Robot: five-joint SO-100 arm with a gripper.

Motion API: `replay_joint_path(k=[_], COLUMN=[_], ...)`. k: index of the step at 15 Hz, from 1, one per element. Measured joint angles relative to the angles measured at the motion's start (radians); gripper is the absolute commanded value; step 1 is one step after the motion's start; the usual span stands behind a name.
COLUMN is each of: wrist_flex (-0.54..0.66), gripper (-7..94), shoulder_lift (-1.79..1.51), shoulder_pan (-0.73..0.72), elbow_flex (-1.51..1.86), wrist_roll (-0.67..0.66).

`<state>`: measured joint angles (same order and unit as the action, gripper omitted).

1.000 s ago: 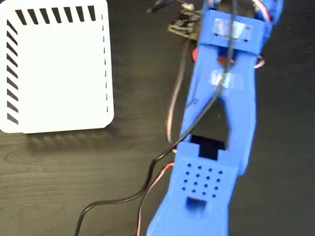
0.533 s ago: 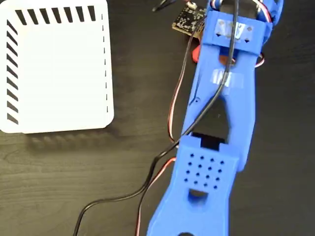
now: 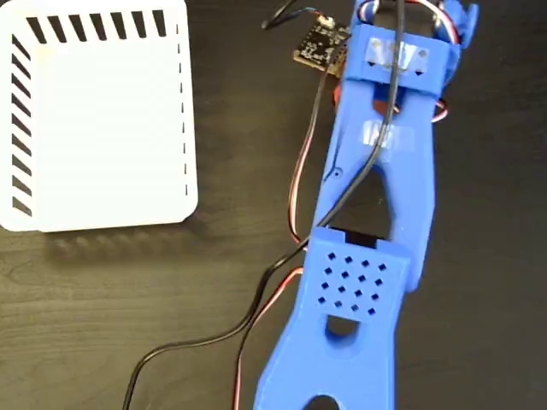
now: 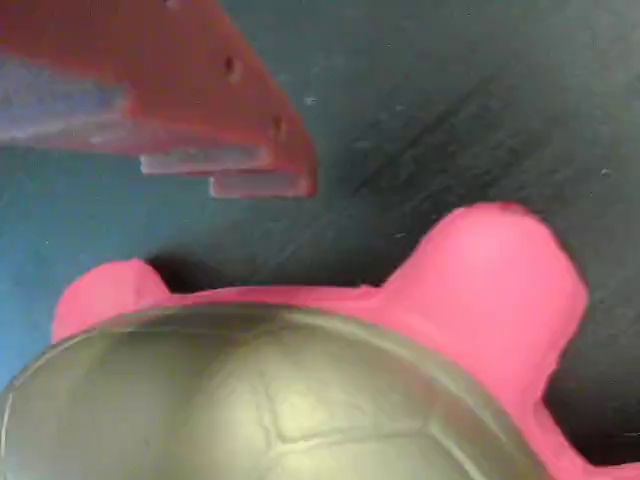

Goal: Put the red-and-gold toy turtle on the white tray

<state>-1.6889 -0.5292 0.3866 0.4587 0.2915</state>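
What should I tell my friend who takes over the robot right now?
Hand: in the wrist view only one red finger shows, just above the turtle; whether the hand is open or shut cannot be told.
Turtle: on the dark table, close under the hand; in the fixed view the blue arm hides it.
White tray: far to the left in the fixed view, nothing on it.
Done: arm is at the turtle.
Left: grip it, lift it, carry it to the tray.

arm [image 3: 376,213]: shifted up-frame | circuit board [image 3: 318,44]: still against the arm, now sharp
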Motion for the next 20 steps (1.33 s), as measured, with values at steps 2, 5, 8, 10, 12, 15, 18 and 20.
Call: replay_joint_path(k=[2,5,8,10,12,15,18,20], wrist_flex=[-0.002,0.002,0.003,0.008,0.011,0.017,0.038,0.04], gripper=[67,66,57,51,35,9,0,0], shoulder_lift=[0.017,0.028,0.032,0.032,0.032,0.031,0.031,0.031], shoulder_pan=[0.015,0.017,0.017,0.017,0.017,0.026,0.028,0.028], elbow_flex=[-0.012,-0.017,-0.018,-0.025,-0.028,-0.04,-0.04,-0.04], wrist_roll=[-0.009,-0.008,-0.006,-0.006,0.0,-0.009,-0.009,-0.009])
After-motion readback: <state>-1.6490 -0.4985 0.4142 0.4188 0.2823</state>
